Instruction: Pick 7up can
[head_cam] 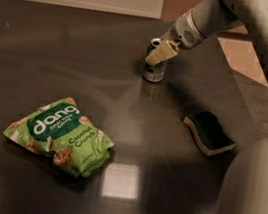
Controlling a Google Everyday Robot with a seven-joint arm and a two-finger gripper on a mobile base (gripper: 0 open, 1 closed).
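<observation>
The 7up can [153, 71] stands upright on the dark table [80, 60] at the far middle. It has a silver top and a green-and-white body. My gripper [160, 53] is at the can's upper part, reaching in from the upper right, and it covers part of the can's top and right side. The can's base rests on the table.
A bright green "dang" snack bag [61, 134] lies at the near left. A dark green sponge with a pale base [208, 133] lies to the right. The table's right edge [238, 90] runs diagonally behind the arm. My own pale body [251, 198] fills the near right.
</observation>
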